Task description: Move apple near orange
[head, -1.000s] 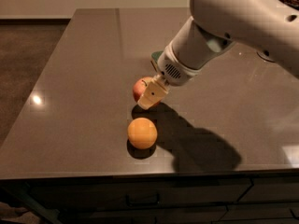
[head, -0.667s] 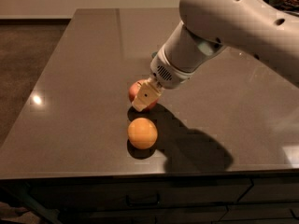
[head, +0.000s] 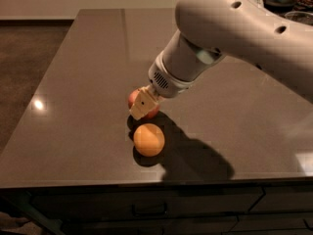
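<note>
On the dark stone countertop [head: 73, 82], our cream gripper [head: 142, 105] was opening at the small red apple [head: 132, 98] just beside the smooth round orange [head: 149, 139]; grasping the apple seemed next.

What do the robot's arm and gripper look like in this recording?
The arm is bulky, rounded and off-white, with small dark holes and a vented wrist collar. The gripper, right beside the apple, is pale tan and blocky.

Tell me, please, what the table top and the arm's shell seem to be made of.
The table top looks like polished stone or laminate, dark brown: it mirrors a lamp glint. The arm's shell is likely moulded plastic, off-white and matte, smoothly curved with small round holes. The gripper, tan, sits at the apple, just behind the orange.
</note>
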Robot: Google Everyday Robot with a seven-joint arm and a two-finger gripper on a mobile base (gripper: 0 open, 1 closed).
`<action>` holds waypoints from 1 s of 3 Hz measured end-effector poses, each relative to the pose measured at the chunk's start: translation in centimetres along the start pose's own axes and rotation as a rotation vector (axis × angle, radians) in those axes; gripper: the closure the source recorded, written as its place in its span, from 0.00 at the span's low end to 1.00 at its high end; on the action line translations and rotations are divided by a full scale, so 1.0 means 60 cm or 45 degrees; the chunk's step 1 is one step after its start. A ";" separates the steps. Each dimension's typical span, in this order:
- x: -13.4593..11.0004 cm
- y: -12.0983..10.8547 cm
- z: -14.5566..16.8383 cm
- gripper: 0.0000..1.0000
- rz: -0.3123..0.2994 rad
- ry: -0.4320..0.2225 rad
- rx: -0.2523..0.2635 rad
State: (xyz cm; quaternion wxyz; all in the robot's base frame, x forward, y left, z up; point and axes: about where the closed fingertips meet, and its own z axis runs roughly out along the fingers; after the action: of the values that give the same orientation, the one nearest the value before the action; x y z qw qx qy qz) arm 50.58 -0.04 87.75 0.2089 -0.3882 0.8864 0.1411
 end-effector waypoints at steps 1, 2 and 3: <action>-0.002 0.010 0.002 0.51 0.023 0.021 0.007; -0.006 0.024 0.005 0.28 0.025 0.045 0.001; -0.014 0.036 0.013 0.05 0.014 0.052 -0.023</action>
State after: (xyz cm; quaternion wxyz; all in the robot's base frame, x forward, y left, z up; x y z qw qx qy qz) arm 49.67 2.23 87.62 0.1864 -0.3879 0.8914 0.1425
